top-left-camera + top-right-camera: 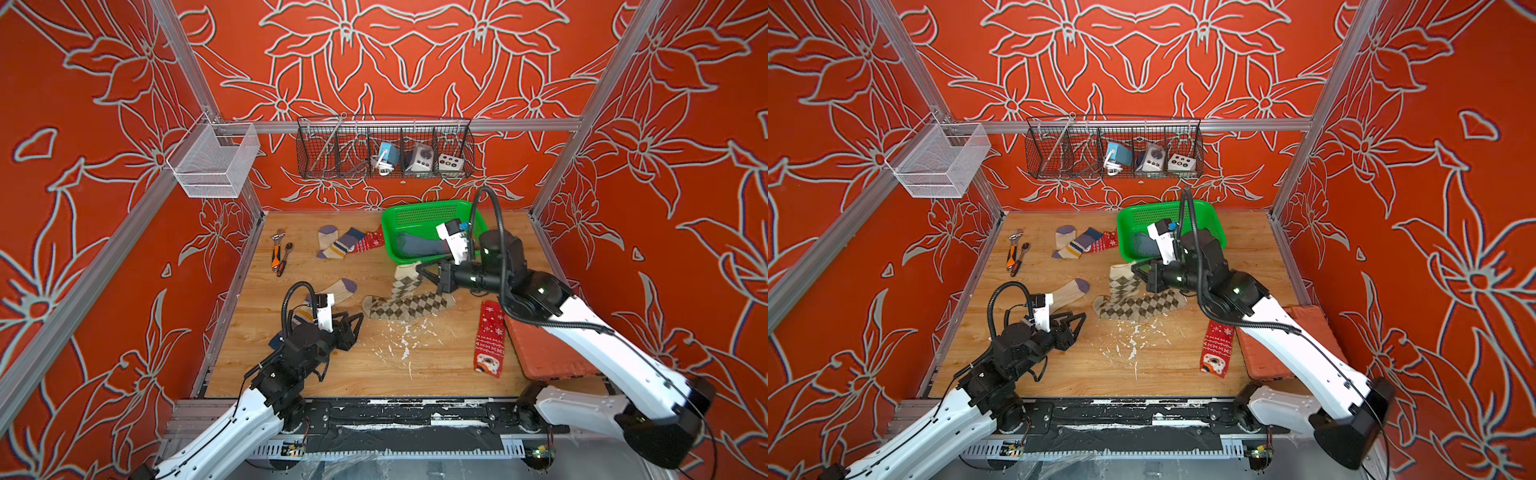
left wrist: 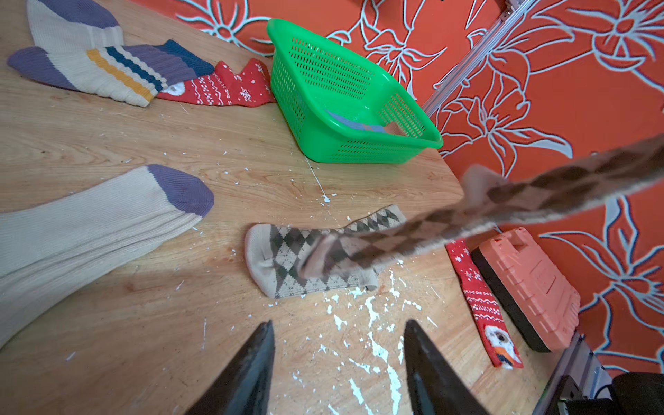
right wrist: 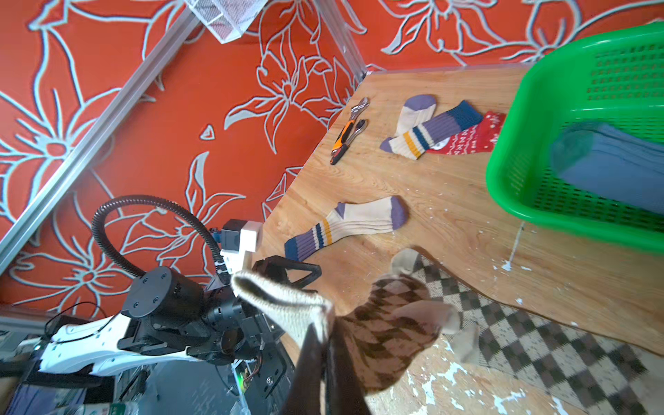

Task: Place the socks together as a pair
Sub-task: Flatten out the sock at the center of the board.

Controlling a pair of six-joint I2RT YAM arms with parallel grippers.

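**Argyle sock pinched at the green basket's near rim**

The right gripper [image 1: 420, 267] is pressed together on the cream cuff of one brown-beige argyle sock [image 1: 402, 286], just in front of the green basket [image 1: 415, 216]. The sock hangs from the pinch. Its lower end lies over the second argyle sock [image 1: 415, 305], which is flat on the wooden table [image 1: 436, 365] a little farther from the basket. Whether the two touch I cannot tell.

The left gripper [image 2: 337, 332] hovers well apart from the basket, its jaws spread over bare, paint-flecked wood. Just beside it lies a cream sock with a purple toe [image 1: 338, 291].

The basket holds blue-grey ribbed sock fabric [image 3: 611, 165]; how many socks cannot be told. A red snowflake sock [image 1: 370, 241] lies right at the basket's outer wall. Another cream, purple-toed sock [image 1: 332, 245] with a striped cuff lies partly over it. Farther out on that side are a wrench and a ratchet. A second red snowflake sock [image 1: 490, 336] lies well in front of the basket, just beside an orange case [image 1: 540, 353].

On the wall behind and above the basket, a black wire rack [image 1: 465, 141] carries a blue device with a white cable [image 1: 388, 154], a white gadget [image 1: 417, 158] and a white button box [image 1: 451, 162], each in its own compartment. A white mesh basket [image 1: 212, 162] hangs well apart on the side rail.
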